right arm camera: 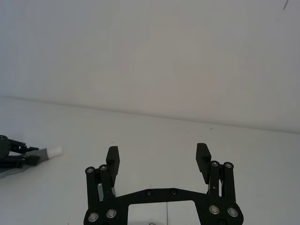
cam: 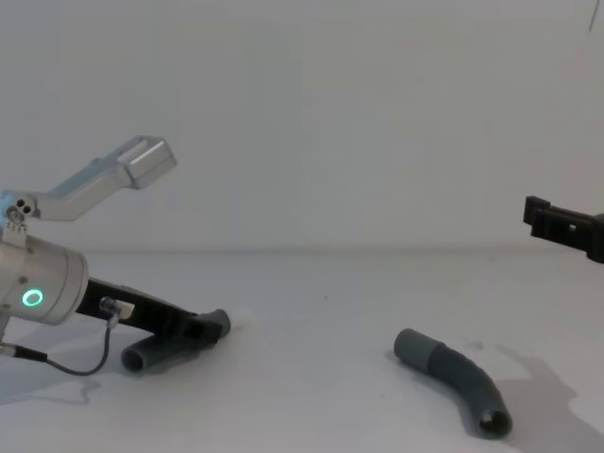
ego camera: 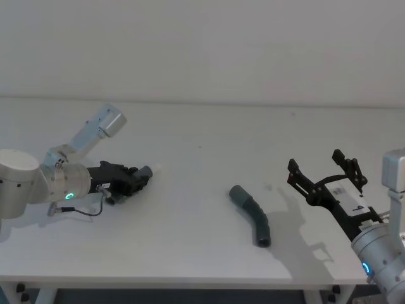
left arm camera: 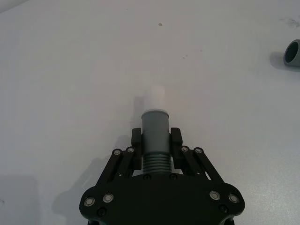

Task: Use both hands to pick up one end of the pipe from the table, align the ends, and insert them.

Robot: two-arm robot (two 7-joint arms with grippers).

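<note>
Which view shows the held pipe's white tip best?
Left wrist view: the white tip juts out centre-frame beyond the left gripper. Right wrist view shows it small and distant; head and chest views, faint against the table.

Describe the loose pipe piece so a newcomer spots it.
On the white table, look right of centre, near the open right gripper. The curved dark grey ribbed piece with a smooth cuff lies there free; the white-tipped piece is clamped in the left gripper.

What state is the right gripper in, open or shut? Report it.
Open. The right gripper has its jaws wide apart with nothing between them; the grey pipe piece lies apart from it on the table.
</note>
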